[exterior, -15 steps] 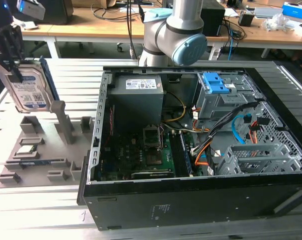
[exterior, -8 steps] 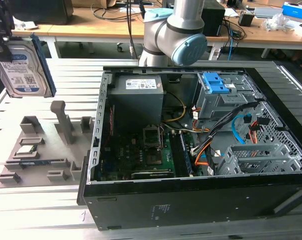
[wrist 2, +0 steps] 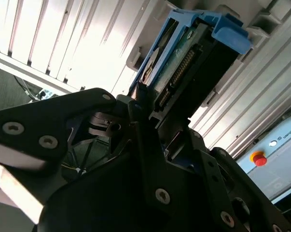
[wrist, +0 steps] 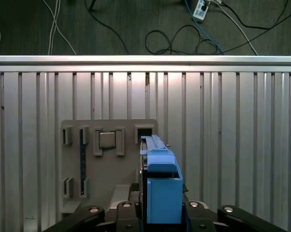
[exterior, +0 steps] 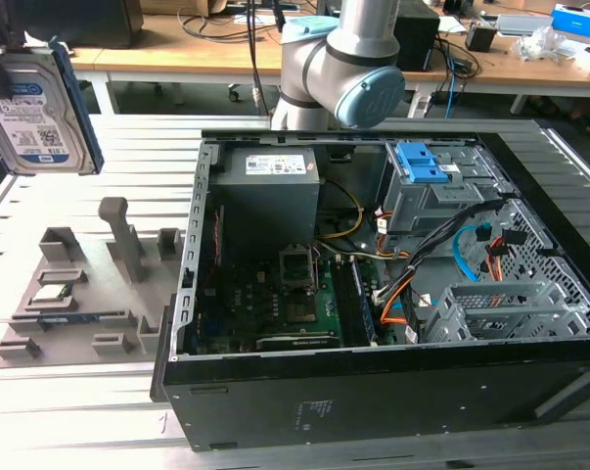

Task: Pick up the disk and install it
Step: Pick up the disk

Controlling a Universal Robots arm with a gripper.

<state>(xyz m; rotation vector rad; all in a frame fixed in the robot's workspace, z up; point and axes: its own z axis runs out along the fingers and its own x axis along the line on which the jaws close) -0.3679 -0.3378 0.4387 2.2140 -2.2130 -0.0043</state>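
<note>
The disk (exterior: 35, 113), a silver hard drive with a blue-and-white label in a blue carrier bracket, hangs upright in the air at the exterior view's far left, above the ribbed table. My gripper (exterior: 3, 44) is shut on its upper end. In the second wrist view the disk (wrist 2: 191, 58) juts out from between the black fingers (wrist 2: 138, 111), its connector edge showing. In the first wrist view the blue bracket (wrist: 160, 186) stands edge-on above the grey fixture tray (wrist: 73, 193).
The open computer case (exterior: 187, 392) lies to the exterior view's right, with a grey drive cage with blue latches (exterior: 427, 176), a power-supply box (exterior: 270, 191) and loose cables. The fixture tray (exterior: 128, 245) holds a chip (exterior: 52, 292). The arm's base (exterior: 339, 69) stands behind the case.
</note>
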